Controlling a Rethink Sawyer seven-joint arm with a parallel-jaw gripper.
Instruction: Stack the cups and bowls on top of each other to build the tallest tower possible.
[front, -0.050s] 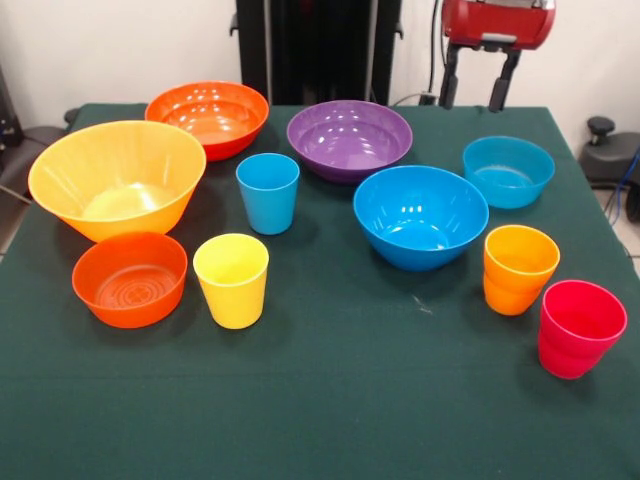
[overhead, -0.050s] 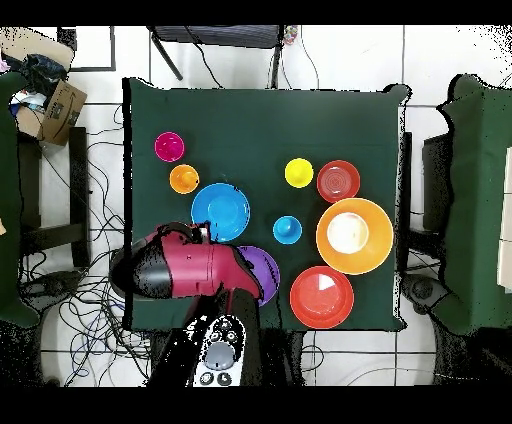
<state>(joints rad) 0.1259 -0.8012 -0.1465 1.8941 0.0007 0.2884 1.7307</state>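
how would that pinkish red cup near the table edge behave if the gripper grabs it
The pinkish red cup looks like glossy plastic, so probably light, stiff and somewhat slippery. It stands upright, taller than wide, so a sideways nudge might tip it.

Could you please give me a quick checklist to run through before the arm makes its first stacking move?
1. Nothing stacked yet, all pieces stand apart on the table: ok.
2. Gripper open and empty, raised at the far edge: ok.
3. Big yellow-orange bowl upright, free as a base: ok.
4. Blue cup and yellow cup upright, mouths up: ok.
5. Small teal bowl visible from overhead: not ok, the arm hides it.
6. Orange cup touching the red cup: no.
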